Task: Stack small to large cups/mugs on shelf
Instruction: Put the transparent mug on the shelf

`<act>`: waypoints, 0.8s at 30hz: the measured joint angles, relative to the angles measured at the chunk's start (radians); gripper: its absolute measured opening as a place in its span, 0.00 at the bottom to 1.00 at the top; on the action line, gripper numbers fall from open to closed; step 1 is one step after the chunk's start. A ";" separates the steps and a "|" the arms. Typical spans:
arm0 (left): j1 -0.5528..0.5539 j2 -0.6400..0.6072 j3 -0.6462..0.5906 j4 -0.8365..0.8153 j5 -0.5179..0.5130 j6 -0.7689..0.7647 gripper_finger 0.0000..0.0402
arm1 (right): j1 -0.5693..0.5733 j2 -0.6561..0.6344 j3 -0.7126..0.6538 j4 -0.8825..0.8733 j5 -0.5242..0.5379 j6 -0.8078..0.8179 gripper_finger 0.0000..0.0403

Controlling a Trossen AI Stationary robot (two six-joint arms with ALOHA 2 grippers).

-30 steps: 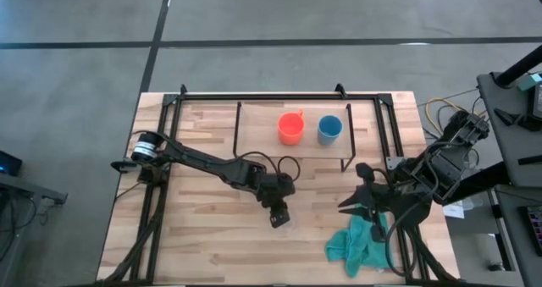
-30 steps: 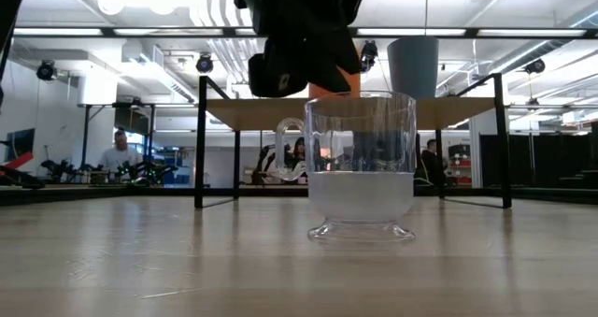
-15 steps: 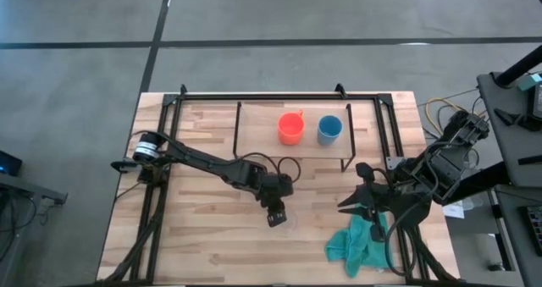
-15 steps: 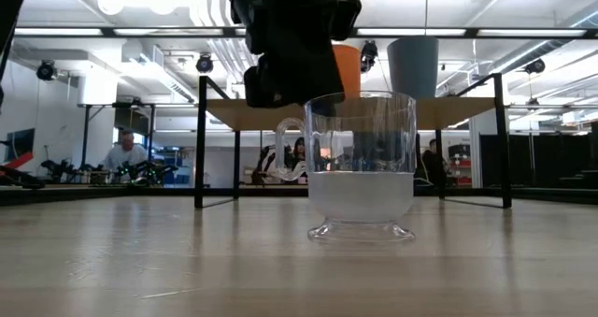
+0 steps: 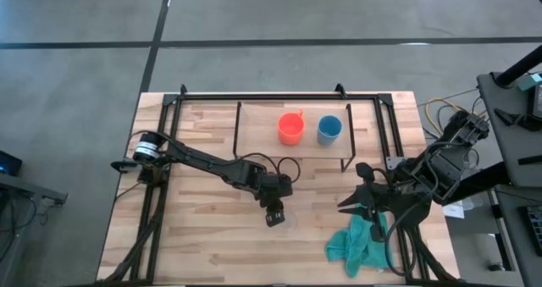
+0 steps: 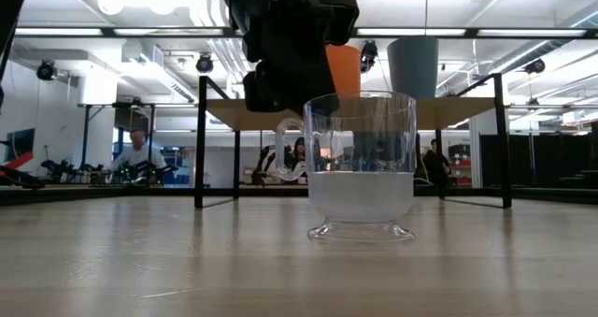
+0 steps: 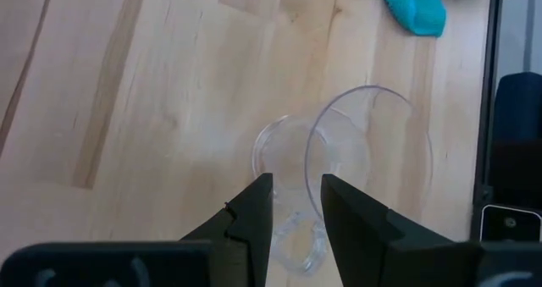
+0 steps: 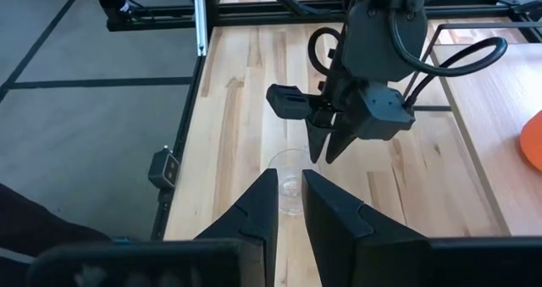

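The clear cup (image 5: 286, 223) stands upright on its foot on the table, near the middle (image 6: 361, 167). My left gripper (image 5: 273, 217) hangs just above its handle side, pointing down, open by a narrow gap. In the left wrist view the cup's handle (image 7: 298, 240) shows below the gap (image 7: 296, 194), apart from the fingers. The orange cup (image 5: 290, 128) and the blue cup (image 5: 329, 129) stand side by side on the shelf (image 5: 254, 126). My right gripper (image 5: 356, 204) waits at the table's right, slightly open, over the teal cloth.
A teal cloth (image 5: 360, 240) lies crumpled at the table's near right. The shelf's thin black legs (image 6: 200, 144) stand behind the clear cup, and a black frame (image 5: 254, 96) runs round the table. People show in the room beyond.
My left gripper has come down toward the clear cup's handle side and now sits level with its rim in the low view. The cup has stayed where it was.
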 joint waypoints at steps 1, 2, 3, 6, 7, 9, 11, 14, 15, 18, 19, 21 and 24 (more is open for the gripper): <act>-0.001 0.000 0.000 0.001 0.000 0.000 0.22 | 0.000 0.000 0.000 0.000 0.001 0.000 0.13; -0.001 0.000 0.000 0.002 0.000 0.000 0.22 | 0.000 0.000 0.000 0.000 0.003 0.000 0.13; -0.001 0.000 0.000 0.002 0.000 0.000 0.22 | 0.000 0.000 0.000 0.000 0.008 0.000 0.13; -0.001 0.000 0.000 0.003 0.000 0.000 0.22 | 0.000 0.000 0.000 0.000 0.026 0.000 0.13; -0.001 0.000 0.000 0.005 0.000 0.000 0.22 | 0.000 0.000 0.000 0.001 0.026 0.000 0.13; -0.001 0.000 0.000 0.006 0.000 0.000 0.22 | 0.000 0.000 0.000 0.000 0.026 0.000 0.13; -0.002 0.000 0.000 0.006 0.000 0.000 0.22 | 0.000 0.000 0.000 0.001 0.026 0.001 0.13; -0.002 0.007 0.000 0.011 0.000 0.000 0.22 | 0.000 0.000 0.000 0.001 0.026 0.003 0.13; -0.003 0.011 0.000 0.015 0.000 0.000 0.22 | 0.000 0.000 0.000 0.001 0.026 0.003 0.13; -0.009 0.033 0.000 0.026 0.011 -0.001 0.22 | 0.000 0.000 0.000 0.001 0.026 0.003 0.13; -0.013 0.041 0.000 0.035 0.012 -0.001 0.22 | 0.000 0.000 0.000 0.002 0.026 0.003 0.13; -0.018 0.058 0.000 0.033 0.015 -0.003 0.22 | 0.000 0.000 0.000 0.001 0.026 0.005 0.13; -0.018 0.066 0.000 0.041 0.019 -0.026 0.22 | 0.000 0.000 0.000 0.001 0.025 0.007 0.13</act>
